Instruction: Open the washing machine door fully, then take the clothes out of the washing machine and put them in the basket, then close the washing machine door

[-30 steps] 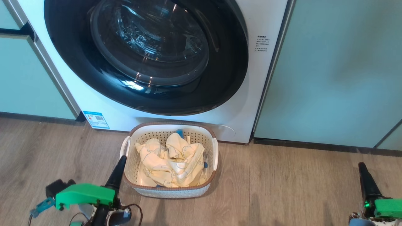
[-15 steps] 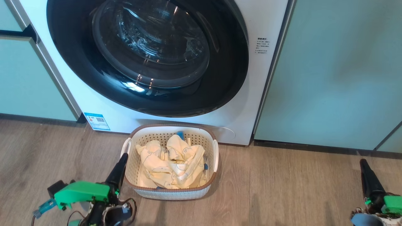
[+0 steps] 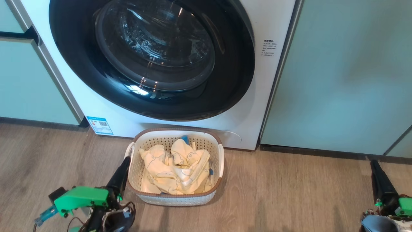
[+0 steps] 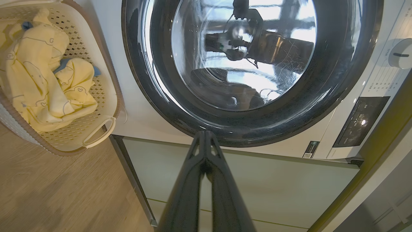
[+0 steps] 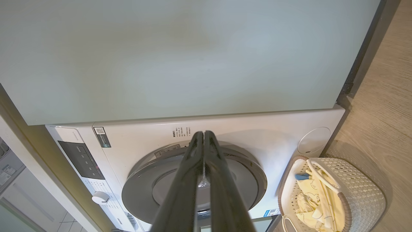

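low at the near edge, the left tool (image 3: 125, 164) and right tool (image 3: 374, 166) sit pinched shut and empty. between them on the floor (image 3: 289, 193), the basket (image 3: 175, 130) holds the clothes (image 3: 175, 170), just before the washing machine (image 3: 270, 96); the washing machine door (image 3: 80, 74) looks closed, green cabinet panels (image 3: 338, 80) flanking, nothing obstructing.

Glossy black-rimmed glass washing machine door (image 3: 151, 61), perforated plastic basket (image 3: 138, 167), soft cloth clothes (image 3: 175, 169), wood-grain floor (image 3: 289, 193).
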Available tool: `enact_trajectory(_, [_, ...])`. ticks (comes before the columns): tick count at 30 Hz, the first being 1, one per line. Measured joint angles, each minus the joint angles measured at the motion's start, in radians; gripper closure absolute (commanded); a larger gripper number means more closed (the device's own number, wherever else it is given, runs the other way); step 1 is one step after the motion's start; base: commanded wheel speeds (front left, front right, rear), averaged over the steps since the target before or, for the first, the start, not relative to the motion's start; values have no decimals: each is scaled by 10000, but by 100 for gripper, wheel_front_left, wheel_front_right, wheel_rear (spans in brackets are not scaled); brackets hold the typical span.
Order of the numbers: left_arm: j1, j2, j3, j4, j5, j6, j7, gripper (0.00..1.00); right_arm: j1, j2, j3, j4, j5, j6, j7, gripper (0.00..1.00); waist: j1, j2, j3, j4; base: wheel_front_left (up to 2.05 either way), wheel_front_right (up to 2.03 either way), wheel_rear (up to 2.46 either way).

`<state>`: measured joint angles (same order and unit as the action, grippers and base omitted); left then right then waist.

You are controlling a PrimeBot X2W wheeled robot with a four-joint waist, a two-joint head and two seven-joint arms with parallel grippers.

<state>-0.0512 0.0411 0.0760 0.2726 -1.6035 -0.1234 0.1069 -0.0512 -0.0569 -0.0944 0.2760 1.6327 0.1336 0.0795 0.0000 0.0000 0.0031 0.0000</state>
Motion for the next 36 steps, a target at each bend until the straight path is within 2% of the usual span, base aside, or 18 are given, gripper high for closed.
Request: enact_trajectory(36, [-2,0,75,2,0,-2,0,100,0,8,-115,0,-33,0,88,100,0,0,1,0,0,0,0])
